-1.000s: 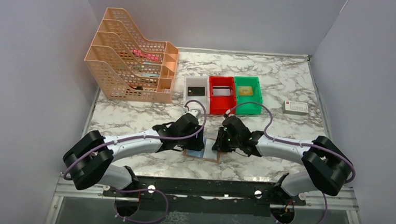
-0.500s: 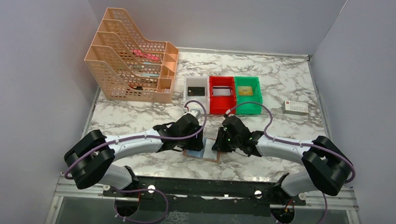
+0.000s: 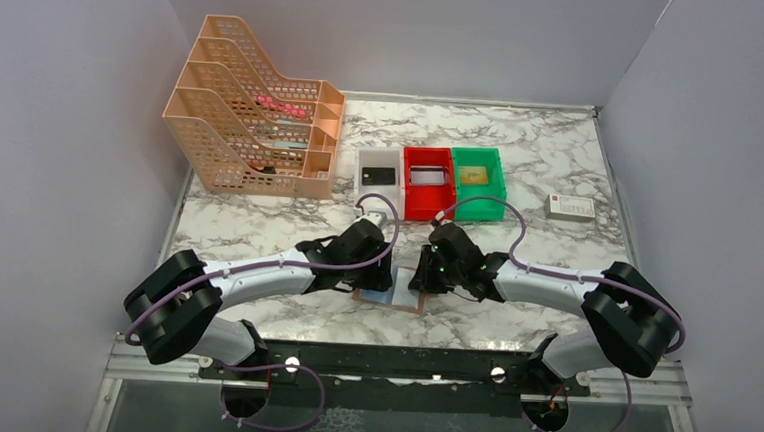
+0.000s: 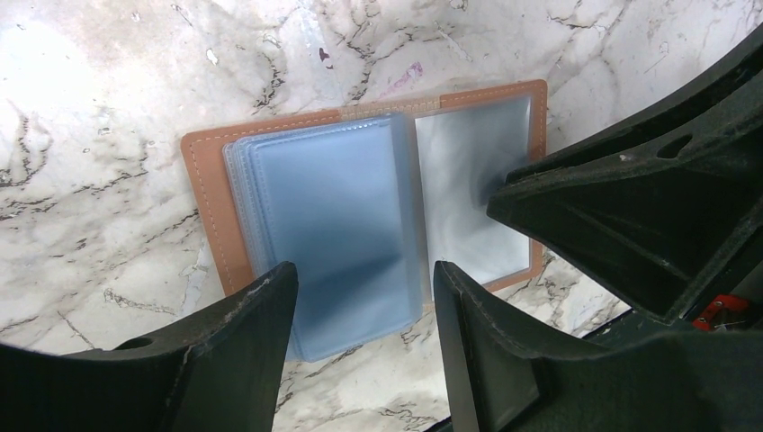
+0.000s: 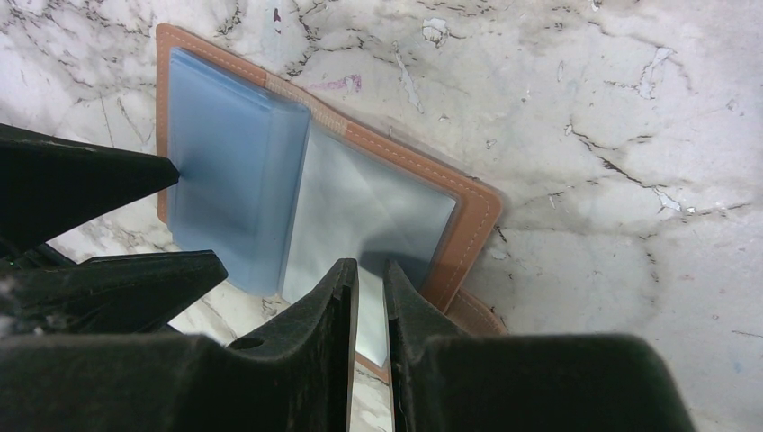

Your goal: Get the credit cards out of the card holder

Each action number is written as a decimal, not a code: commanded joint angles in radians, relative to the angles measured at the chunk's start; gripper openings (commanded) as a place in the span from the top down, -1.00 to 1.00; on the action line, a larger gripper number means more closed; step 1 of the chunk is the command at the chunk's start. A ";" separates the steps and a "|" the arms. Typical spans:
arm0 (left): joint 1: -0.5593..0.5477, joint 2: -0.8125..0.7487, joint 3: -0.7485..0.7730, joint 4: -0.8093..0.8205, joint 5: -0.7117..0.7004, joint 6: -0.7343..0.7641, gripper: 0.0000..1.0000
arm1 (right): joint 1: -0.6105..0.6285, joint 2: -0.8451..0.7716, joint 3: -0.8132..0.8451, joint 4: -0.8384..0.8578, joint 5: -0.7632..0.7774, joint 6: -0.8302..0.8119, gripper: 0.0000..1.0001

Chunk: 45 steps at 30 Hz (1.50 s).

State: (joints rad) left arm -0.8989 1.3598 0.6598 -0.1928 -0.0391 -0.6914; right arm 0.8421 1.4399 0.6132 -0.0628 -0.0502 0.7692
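Observation:
The tan-brown card holder [image 3: 391, 299] lies spread open on the marble between my two grippers. In the left wrist view its stack of pale blue sleeves [image 4: 333, 207] lies on its left half and a clear panel [image 4: 468, 180] on its right half. My left gripper [image 4: 363, 268] is open, its fingertips astride the near edge of the blue sleeves. My right gripper [image 5: 370, 263] hovers over the clear panel [image 5: 378, 211] with only a narrow slit between its fingers and nothing in it. A black credit card [image 3: 378, 175] lies in the white bin. I cannot tell whether a card sits in the sleeves.
A peach file rack [image 3: 254, 118] stands at the back left. White [image 3: 382, 158], red [image 3: 428, 211] and green [image 3: 479, 210] bins sit in a row behind the grippers, each with a card in it. A small white box [image 3: 570, 207] lies at the right. Grey walls close in three sides.

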 commanded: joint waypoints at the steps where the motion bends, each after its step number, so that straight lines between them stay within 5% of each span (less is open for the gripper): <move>1: -0.005 -0.007 0.000 -0.039 -0.039 0.004 -0.23 | -0.004 0.024 -0.019 -0.008 0.001 -0.002 0.55; 27: -0.006 -0.057 0.011 0.015 0.013 0.012 -0.13 | -0.003 0.016 -0.025 -0.002 -0.002 -0.001 0.55; 35: -0.007 0.038 0.014 0.026 0.067 -0.015 -0.10 | -0.003 0.017 -0.026 0.000 -0.007 0.001 0.55; 45: -0.010 -0.072 0.027 -0.061 -0.078 -0.006 -0.23 | -0.003 0.013 -0.028 0.003 -0.006 0.001 0.55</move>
State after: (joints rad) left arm -0.9051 1.3415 0.6613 -0.1936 -0.0360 -0.7074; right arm 0.8421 1.4399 0.6083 -0.0521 -0.0574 0.7696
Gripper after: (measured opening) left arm 0.607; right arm 0.224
